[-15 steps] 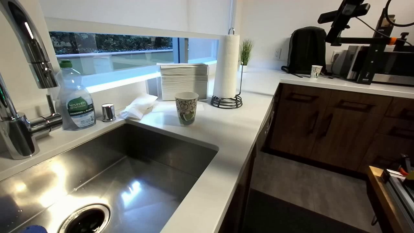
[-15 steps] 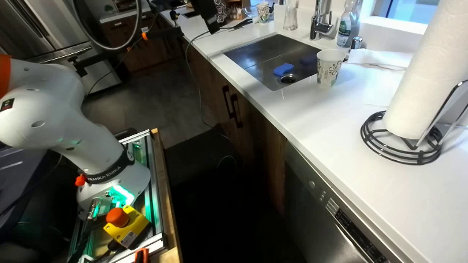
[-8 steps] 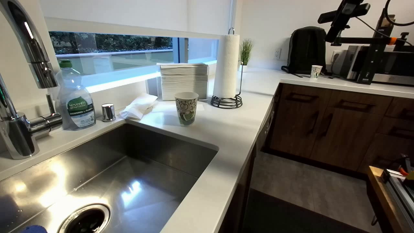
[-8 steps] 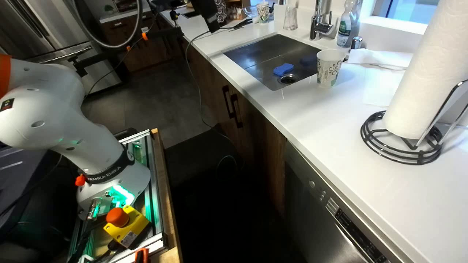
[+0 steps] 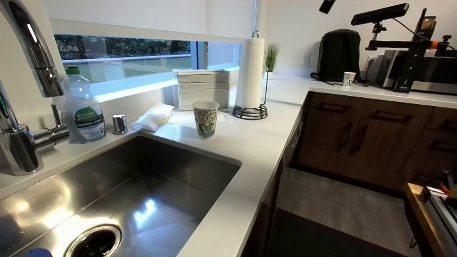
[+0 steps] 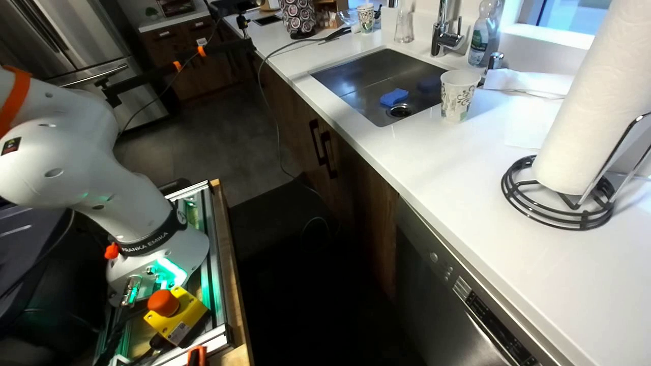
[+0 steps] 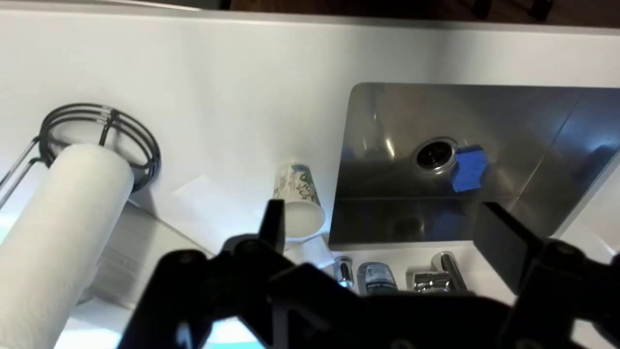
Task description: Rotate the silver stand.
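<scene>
A chrome faucet (image 5: pixel 19 150) stands behind the sink; it also shows in an exterior view (image 6: pixel 443 35) and at the bottom of the wrist view (image 7: pixel 436 281). A dark wire paper towel stand (image 5: pixel 250 113) holds an upright white roll; it also shows in an exterior view (image 6: pixel 585 219) and at the left of the wrist view (image 7: pixel 114 115). Which of these is the silver stand I cannot tell. My gripper (image 7: pixel 382 215) is open and empty, above the counter and sink. In an exterior view only a dark piece, seemingly of the gripper, shows at the top edge.
A patterned paper cup (image 7: pixel 296 186) stands on the counter beside the sink (image 7: pixel 382 121). A blue sponge (image 7: pixel 469 169) lies by the drain. A soap bottle (image 5: pixel 85 114), crumpled napkins (image 5: pixel 153 117) and a napkin holder (image 5: pixel 203 91) line the window side.
My gripper has moved up and left in an exterior view, and out past the top edge in an exterior view. The arm's upper link has shifted slightly. The counter objects look unchanged.
</scene>
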`<act>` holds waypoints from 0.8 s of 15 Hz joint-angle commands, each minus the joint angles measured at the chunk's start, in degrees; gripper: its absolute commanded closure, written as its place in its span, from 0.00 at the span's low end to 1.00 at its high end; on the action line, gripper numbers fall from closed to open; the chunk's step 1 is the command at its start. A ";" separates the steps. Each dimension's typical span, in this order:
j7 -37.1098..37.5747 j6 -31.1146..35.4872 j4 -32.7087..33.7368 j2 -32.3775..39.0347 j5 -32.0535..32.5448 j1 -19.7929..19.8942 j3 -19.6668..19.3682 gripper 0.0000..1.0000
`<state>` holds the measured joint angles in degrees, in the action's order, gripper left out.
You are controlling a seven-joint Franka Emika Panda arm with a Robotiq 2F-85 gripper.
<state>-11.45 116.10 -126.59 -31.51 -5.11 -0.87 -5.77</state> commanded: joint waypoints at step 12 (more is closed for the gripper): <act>7.55 -0.92 35.74 29.13 3.68 7.51 -2.60 0.00</act>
<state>-3.83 115.45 -91.24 -2.56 -1.34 6.22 -8.73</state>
